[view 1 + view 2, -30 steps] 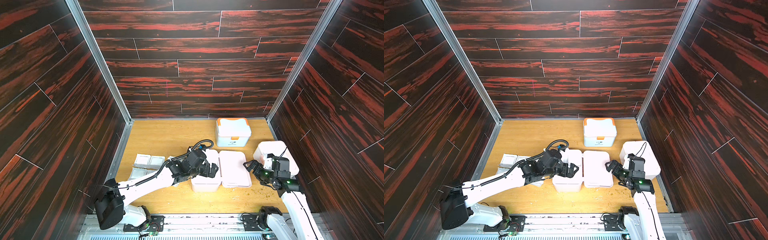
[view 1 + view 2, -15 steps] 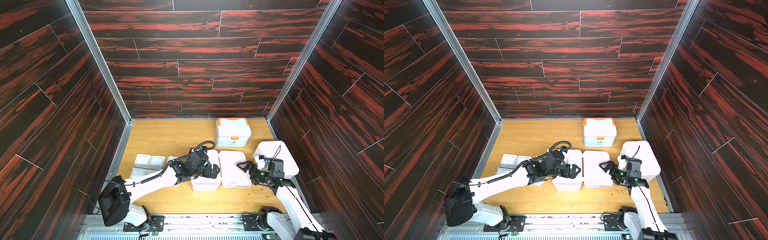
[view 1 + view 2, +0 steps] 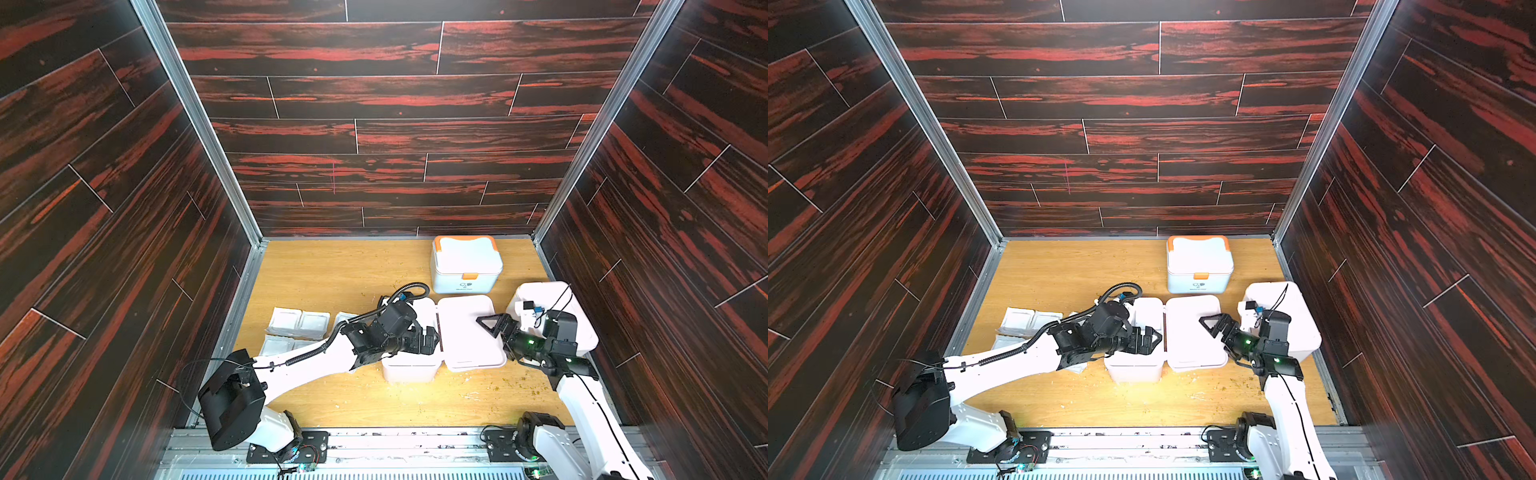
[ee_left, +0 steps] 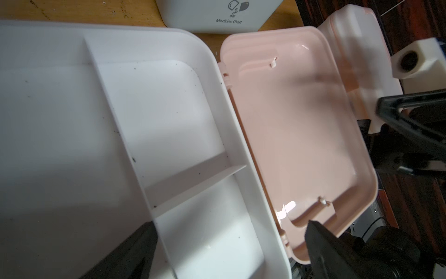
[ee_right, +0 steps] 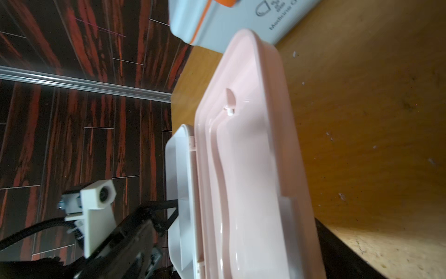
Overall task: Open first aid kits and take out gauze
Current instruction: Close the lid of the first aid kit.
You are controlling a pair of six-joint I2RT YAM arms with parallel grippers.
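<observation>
Left wrist view: open kit (image 4: 169,108) is seen empty, its lid (image 4: 289,132) laid flat for access.
Left gripper (image 3: 430,338): spread over the kit, nothing held.
Right gripper (image 3: 496,332): spread around the lid's outer edge.
Gauze (image 3: 297,322): laid out beside the kit.

Left arm (image 3: 307,365) and right arm (image 3: 586,407): white shells, black joint housings. Left tool (image 3: 432,338) and right tool (image 3: 496,332): black, with triangular-framed fingers. A corrugated black hose (image 3: 411,285) runs along the left arm; the right wrist carries a white camera block (image 3: 524,309), thin black wire (image 3: 559,297) and green lamps (image 3: 529,343).
</observation>
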